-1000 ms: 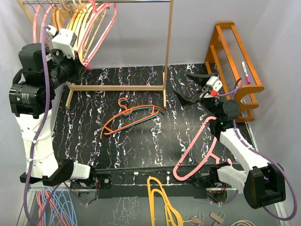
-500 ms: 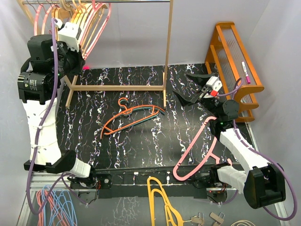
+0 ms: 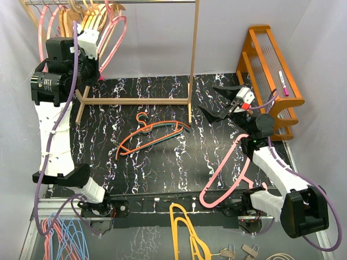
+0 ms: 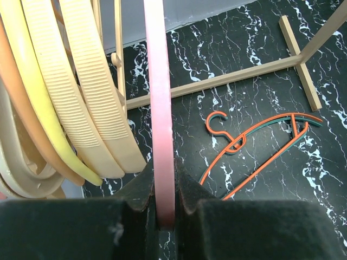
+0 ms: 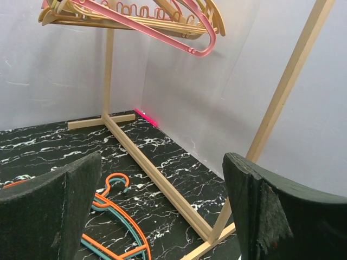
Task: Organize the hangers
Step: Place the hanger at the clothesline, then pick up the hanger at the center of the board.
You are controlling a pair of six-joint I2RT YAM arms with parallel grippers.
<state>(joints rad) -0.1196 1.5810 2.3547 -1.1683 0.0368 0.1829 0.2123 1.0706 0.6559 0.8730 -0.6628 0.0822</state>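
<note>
Several hangers (image 3: 81,19) in pink, tan and yellow-orange hang bunched at the left end of the rack's rail. My left gripper (image 3: 96,64) is raised beside them, shut on the lower bar of a pink hanger (image 4: 159,81) that runs straight up between its jaws (image 4: 164,189). An orange hanger (image 3: 142,142) and a teal hanger (image 3: 172,127) lie stacked on the black mat. Another pink hanger (image 3: 227,165) lies beside my right arm. My right gripper (image 3: 217,102) hovers open and empty near the rack's right post (image 5: 287,81).
The wooden rack frame (image 3: 192,59) stands across the back of the mat, its base bar (image 3: 135,101) on the floor. An orange wooden shelf (image 3: 271,70) stands at the right. A mustard-yellow hanger (image 3: 187,233) and a blue-and-pink bunch (image 3: 59,233) lie off the mat's front.
My left arm has lowered and swung right toward the rail, carrying the pink hanger with it. The right arm and the hangers on the mat have not moved.
</note>
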